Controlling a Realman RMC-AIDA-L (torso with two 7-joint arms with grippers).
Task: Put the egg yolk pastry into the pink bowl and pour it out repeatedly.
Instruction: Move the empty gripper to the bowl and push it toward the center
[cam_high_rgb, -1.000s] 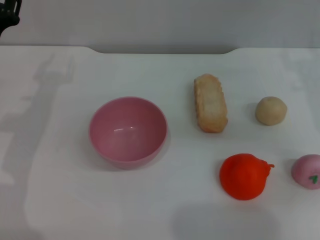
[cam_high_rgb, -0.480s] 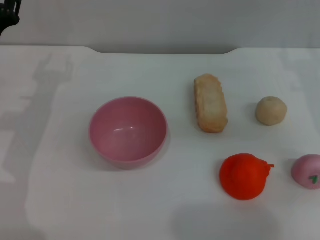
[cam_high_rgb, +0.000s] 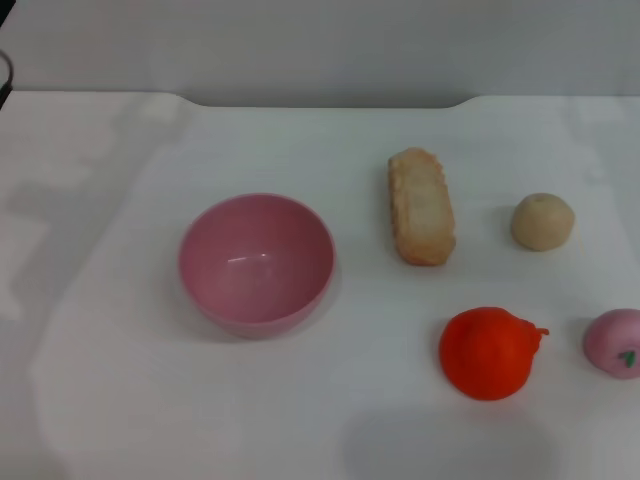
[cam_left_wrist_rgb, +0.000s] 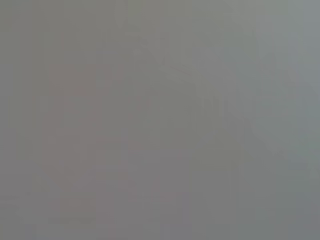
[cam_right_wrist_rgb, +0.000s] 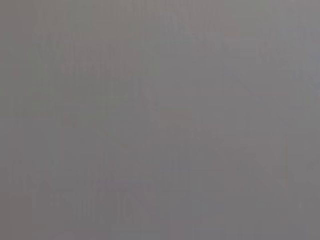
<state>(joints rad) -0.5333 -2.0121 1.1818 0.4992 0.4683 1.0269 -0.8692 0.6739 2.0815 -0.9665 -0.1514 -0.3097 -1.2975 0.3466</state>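
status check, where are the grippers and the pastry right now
Neither gripper in view. Egg yolk pastry on the table, far right; pink bowl empty, centre-left. Long bread lies between them.

We see only a sliver of our left arm (cam_high_rgb: 4, 45) at the head view's far upper left: dark, black, its shape indistinct.

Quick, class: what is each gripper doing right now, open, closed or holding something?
Left gripper: not in view, cannot be told.
Right gripper: not in view, cannot be told.
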